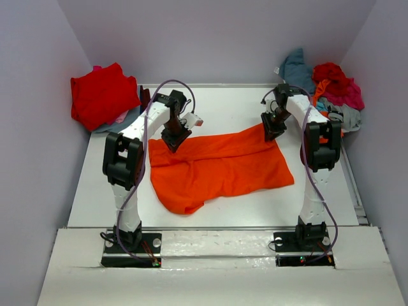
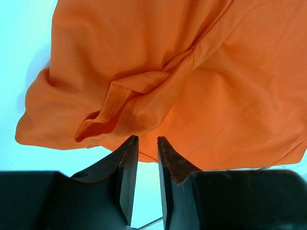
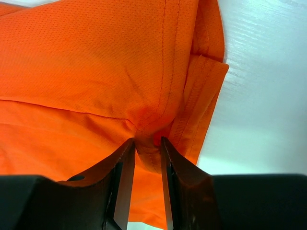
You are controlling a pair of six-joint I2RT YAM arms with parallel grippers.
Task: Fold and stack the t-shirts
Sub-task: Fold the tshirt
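Left arm point(image 1: 127, 207) and right arm point(image 1: 312, 201): my white moulded link shells, joined by blocky black joint housings point(image 1: 122, 159). A thin purple cable point(image 1: 167, 83) loops along each. Black base plates point(image 1: 115, 258) carry tiny red and green lights. My left gripper point(image 2: 147, 139) and right gripper point(image 3: 147, 140) end in dark, flat, wedge-shaped fingers.

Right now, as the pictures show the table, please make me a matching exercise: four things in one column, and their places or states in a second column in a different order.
Column one:
1. orange t-shirt
2. red t-shirt
3. heap of mixed shirts
4. right fingers

Column two:
A. at the far left corner of the table
B. at the far right corner
C. spread out in the middle, between the two arms
D. parted at a fold of orange cloth

Pairs: 1-C, 2-A, 3-B, 4-D
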